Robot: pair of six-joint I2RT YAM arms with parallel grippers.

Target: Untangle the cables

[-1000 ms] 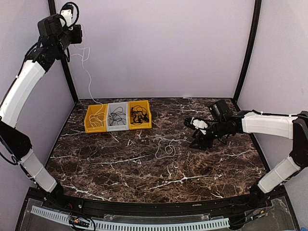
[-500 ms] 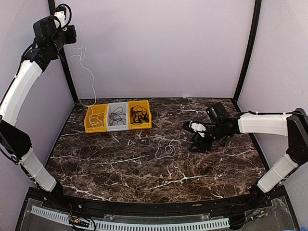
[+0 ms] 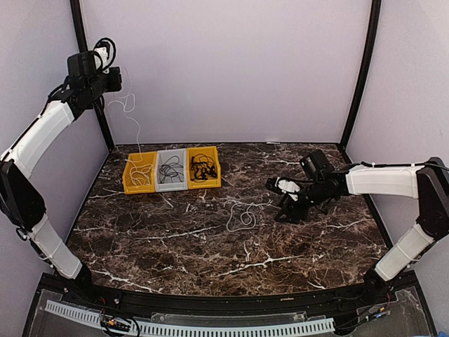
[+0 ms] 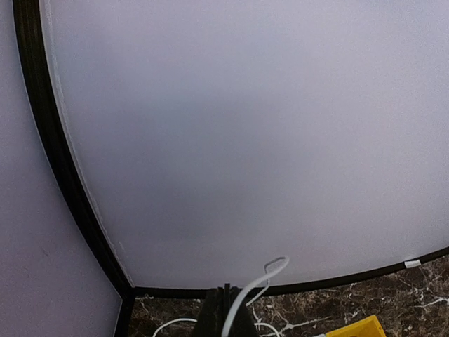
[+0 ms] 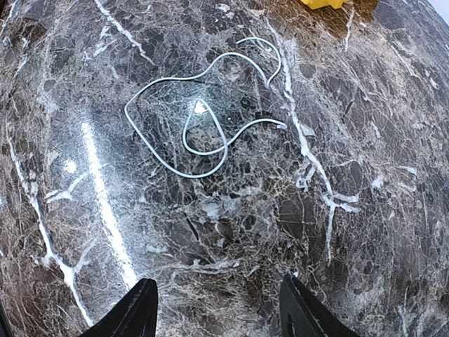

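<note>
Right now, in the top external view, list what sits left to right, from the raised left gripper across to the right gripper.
left gripper, clamped on the held white cable → left yellow bin → grey bin → right yellow bin → loose white cable on the table → right gripper, open

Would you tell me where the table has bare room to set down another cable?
Bare: the table's near half, between the loose white cable and the near edge, and the far middle. Crowded: the far left, with three bins and the hanging cable, and around the right end effector.
</note>
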